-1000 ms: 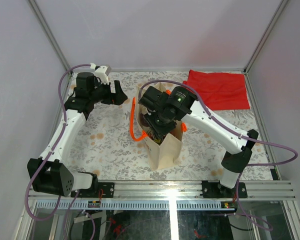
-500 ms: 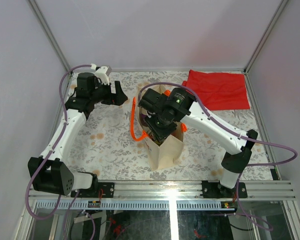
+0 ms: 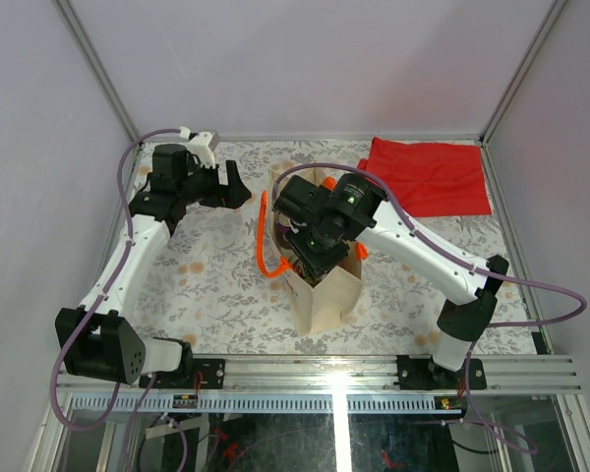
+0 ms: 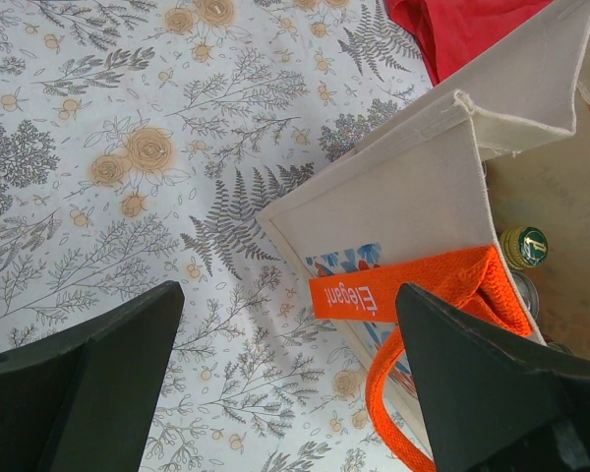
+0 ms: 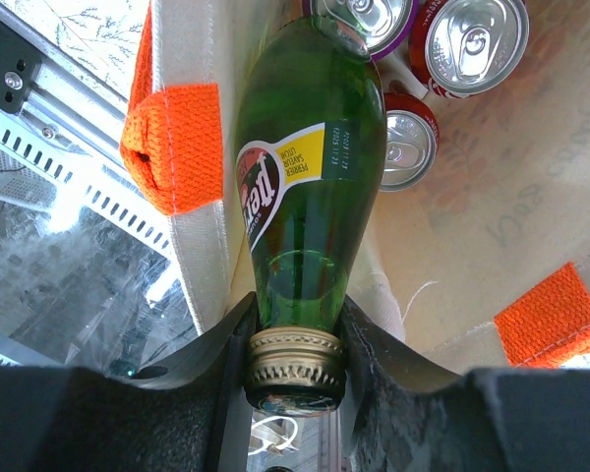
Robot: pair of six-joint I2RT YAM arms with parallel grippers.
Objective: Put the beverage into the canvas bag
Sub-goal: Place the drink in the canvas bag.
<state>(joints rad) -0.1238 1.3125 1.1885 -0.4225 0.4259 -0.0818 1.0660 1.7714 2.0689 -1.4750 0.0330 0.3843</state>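
Beverage bottle [image 5: 310,187] in right tool [image 5: 295,346], base in front of cans [image 5: 477,44]

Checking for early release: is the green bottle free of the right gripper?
No, the right gripper clamps the green bottle by its neck.

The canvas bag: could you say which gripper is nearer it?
Right. The right gripper is at the top of the canvas bag, holding the green bottle; the left gripper hangs open beside the bag.

Plain pale walls [image 3: 305,59] enclose a table [image 3: 216,285] with a floral-patterned top; beyond its metal front rail [image 3: 511,369], possibly glass.
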